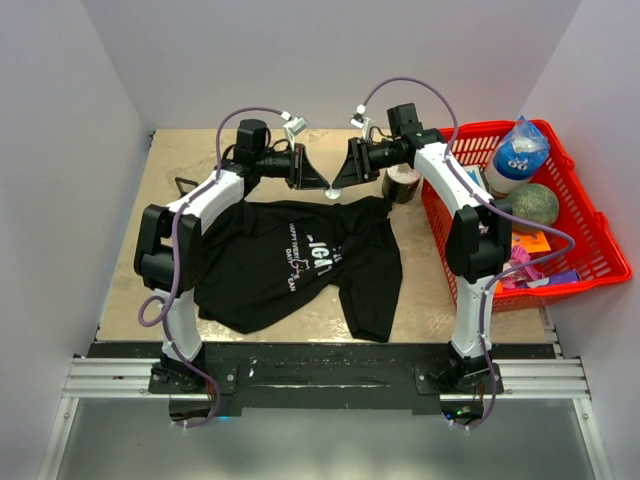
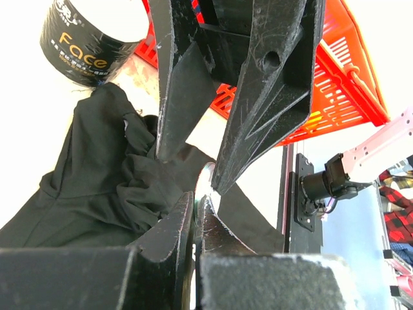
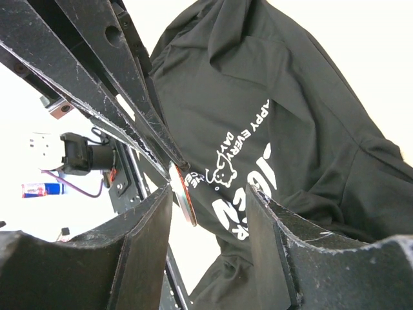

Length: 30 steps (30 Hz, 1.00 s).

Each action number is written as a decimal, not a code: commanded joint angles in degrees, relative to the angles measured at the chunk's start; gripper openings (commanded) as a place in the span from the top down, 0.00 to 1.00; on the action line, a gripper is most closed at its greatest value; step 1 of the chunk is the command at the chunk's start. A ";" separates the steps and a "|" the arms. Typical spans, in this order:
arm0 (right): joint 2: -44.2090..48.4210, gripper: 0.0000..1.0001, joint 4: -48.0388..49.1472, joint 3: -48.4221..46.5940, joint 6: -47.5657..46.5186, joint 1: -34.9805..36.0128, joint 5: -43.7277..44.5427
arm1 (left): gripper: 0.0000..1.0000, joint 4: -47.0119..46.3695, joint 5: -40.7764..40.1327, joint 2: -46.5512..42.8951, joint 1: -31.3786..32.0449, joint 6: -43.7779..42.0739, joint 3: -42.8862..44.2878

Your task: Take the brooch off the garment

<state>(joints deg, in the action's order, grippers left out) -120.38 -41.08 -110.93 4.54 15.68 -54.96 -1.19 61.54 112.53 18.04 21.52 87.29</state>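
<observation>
Tan bench [image 1: 425, 290] carries the black garment [image 1: 290, 265] — above its far edge the left gripper [image 2: 197, 200] clamps the round brooch [image 3: 184, 194], probably to lift it off, the right gripper [image 3: 208, 194] apart beside it.

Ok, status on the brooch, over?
Left pincer shut on small round disc, likely the brooch. Right pincer open beside it. Shirt bunched underneath; cannot tell if pinned. Tape roll close by, not blocking.

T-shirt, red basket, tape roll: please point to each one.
T-shirt [image 1: 250, 270]: top view, chest left of lettering.
red basket [image 1: 588, 215]: top view, right wall.
tape roll [image 2: 87, 48]: left wrist view, printed side.
</observation>
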 commanded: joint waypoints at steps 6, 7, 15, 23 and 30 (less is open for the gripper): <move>1.72 0.42 3.99 0.81 1.79 -0.65 -1.73 | 1.00 -0.22 2.19 -2.49 -0.38 -0.16 0.16; 1.81 0.41 3.99 0.98 1.88 -0.39 -1.82 | 1.00 -0.13 2.10 -2.58 -0.38 -0.16 0.25; 2.16 0.39 3.64 1.60 1.97 1.46 -0.76 | 1.00 0.22 0.78 -2.76 -0.29 -0.16 0.69; 1.90 0.39 3.02 1.34 1.70 1.98 0.38 | 1.00 0.14 0.42 -2.84 -0.29 0.01 0.69; 1.64 0.48 2.06 1.25 0.21 2.16 2.05 | 1.00 0.22 0.51 -2.67 -0.38 0.02 0.69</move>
<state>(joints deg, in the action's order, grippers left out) -120.38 -39.13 -109.32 5.93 17.63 -54.61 -0.30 61.10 112.53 18.00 21.47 87.29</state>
